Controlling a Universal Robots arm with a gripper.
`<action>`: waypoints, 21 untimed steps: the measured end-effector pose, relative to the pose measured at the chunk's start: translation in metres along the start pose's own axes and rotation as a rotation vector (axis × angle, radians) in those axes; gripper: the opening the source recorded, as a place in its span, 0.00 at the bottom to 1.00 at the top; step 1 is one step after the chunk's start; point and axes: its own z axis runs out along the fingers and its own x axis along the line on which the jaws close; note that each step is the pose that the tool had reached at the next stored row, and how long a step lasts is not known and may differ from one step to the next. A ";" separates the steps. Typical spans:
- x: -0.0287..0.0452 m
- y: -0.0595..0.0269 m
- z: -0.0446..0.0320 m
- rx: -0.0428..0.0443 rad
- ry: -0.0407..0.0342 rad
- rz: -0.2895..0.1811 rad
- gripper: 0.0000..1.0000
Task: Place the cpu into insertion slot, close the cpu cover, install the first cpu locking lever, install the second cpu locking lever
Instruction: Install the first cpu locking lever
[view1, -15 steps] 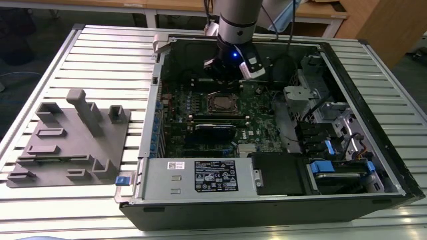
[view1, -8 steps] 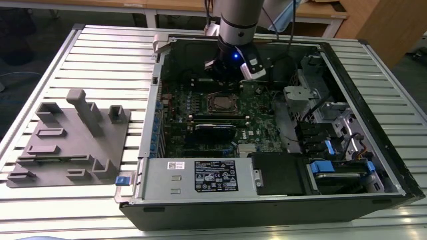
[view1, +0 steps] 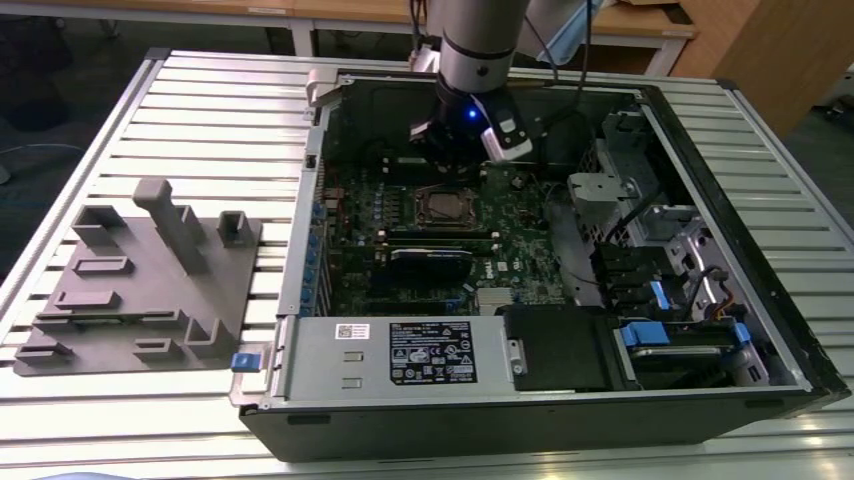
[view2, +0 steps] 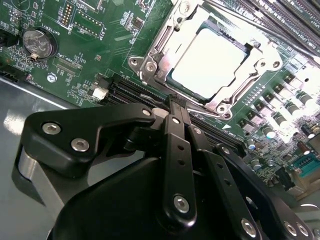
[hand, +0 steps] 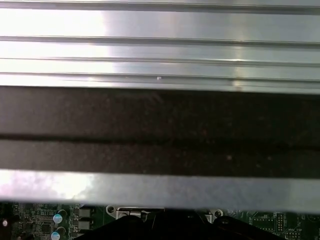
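The cpu (view2: 207, 62), a dull silver square, lies flat in the insertion slot on the green motherboard (view2: 85, 55). The cpu cover (view2: 150, 62), a silvery frame, lies down around it, and the chip shows through its square opening. In the exterior view the socket (view1: 441, 205) sits mid-board inside the open computer case. My gripper (view2: 172, 105) hangs just beside one edge of the socket, its black fingers pressed together with nothing between them. In the exterior view the gripper (view1: 461, 155) is at the back of the case, a little above the board. I cannot make out how the locking levers stand.
A grey fixture block (view1: 147, 280) lies on the slatted table at the exterior view's left. The power supply (view1: 400, 355) fills the case's front, with drive bays and blue latches (view1: 667, 310) at the right. A dark card (view1: 434, 262) stands in front of the socket. A coin battery (view2: 37, 42) sits on the board.
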 end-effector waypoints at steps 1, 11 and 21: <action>-0.0001 0.0000 0.0005 0.0000 0.0000 0.000 0.11; -0.0005 -0.0003 0.0032 0.0003 0.0002 0.000 0.11; -0.0011 0.0045 0.0039 0.0007 0.0000 0.000 0.11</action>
